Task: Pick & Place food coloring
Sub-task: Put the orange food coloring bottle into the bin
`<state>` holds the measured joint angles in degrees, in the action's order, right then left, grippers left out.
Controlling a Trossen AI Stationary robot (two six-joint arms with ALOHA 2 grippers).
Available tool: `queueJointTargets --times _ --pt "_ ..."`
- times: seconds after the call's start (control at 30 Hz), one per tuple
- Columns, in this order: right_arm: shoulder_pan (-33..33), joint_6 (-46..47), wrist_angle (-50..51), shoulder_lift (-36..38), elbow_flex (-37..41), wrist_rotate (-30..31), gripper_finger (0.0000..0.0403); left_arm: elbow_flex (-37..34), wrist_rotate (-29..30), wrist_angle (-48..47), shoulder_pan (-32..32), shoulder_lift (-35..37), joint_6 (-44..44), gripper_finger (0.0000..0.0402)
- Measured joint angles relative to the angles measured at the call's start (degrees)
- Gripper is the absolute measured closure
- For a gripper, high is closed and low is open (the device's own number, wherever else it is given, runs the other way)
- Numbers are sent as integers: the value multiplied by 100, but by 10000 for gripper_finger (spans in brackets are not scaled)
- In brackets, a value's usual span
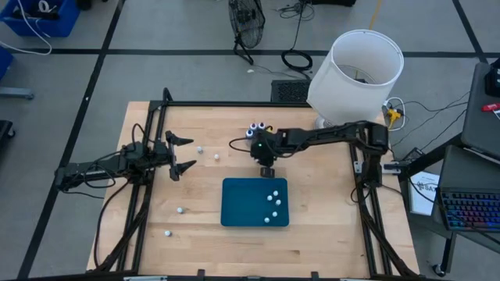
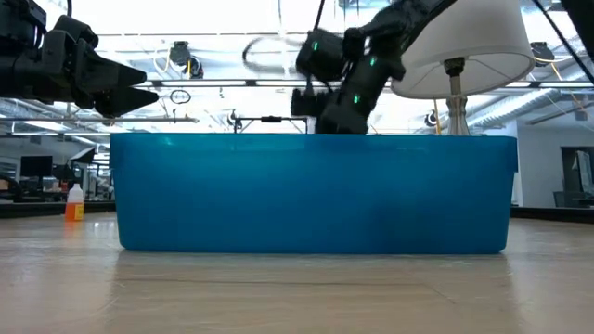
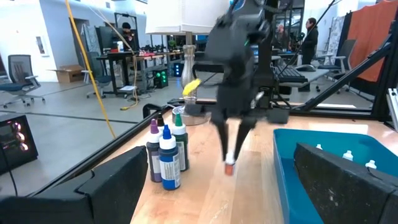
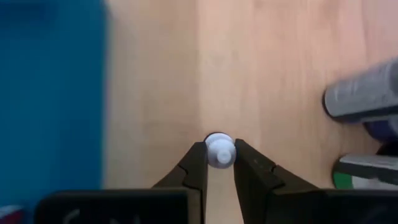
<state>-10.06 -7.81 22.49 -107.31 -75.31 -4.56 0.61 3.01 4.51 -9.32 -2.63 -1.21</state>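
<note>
Teal plastic tray (image 2: 316, 190) fills your low view. Your right gripper (image 4: 219, 163) hangs over bare wood between tray and upright bottle cluster (image 1: 258, 128), clenched on a tiny white-capped food coloring bottle (image 4: 219, 149). Left gripper (image 1: 181, 154) waits w/ fingers spread, well apart.

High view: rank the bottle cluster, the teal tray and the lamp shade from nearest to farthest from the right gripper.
Measured from the right gripper, which is shut on a small bottle between the cluster and the tray:
1. Teal tray, its far rim just below the gripper in the picture.
2. Bottle cluster, just above it; almost as near.
3. Lamp shade, at the far right corner.
</note>
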Motion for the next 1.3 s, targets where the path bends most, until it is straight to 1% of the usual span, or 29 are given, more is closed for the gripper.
queueJointTargets --times 0.17,0.27,0.4,0.5,0.6,0.67,0.73,0.87,1.03,1.17,1.3 --pt "317 161 163 618 -2 26 361 2 0 2 -2 0 0 2" --pt "581 310 423 1040 -2 69 361 0 0 2 -2 0 0 2" --pt "1065 618 965 1460 -3 350 361 0 0 2 -2 1 0 2" --pt "1454 933 1545 1604 -7 583 361 2 0 2 0 0 0 2" --pt "1762 1273 2144 1594 -7 860 361 0 0 2 0 1 0 2" --pt "1890 1462 2361 1524 -5 923 361 0 0 0 0 1 0 2" --pt "1974 1563 2267 1462 80 927 361 0 1 1 0 1 0 2" --pt "2036 1626 1720 1454 448 912 361 2 0 2 -2 1 0 2" --pt "1953 1764 1367 1451 914 925 361 1 0 0 0 -1 0 2" --pt "1889 1771 880 1451 1238 900 361 1 0 1 -2 1 0 2" --pt "1851 1806 650 1451 1356 891 361 0 0 1 -2 -1 0 2"
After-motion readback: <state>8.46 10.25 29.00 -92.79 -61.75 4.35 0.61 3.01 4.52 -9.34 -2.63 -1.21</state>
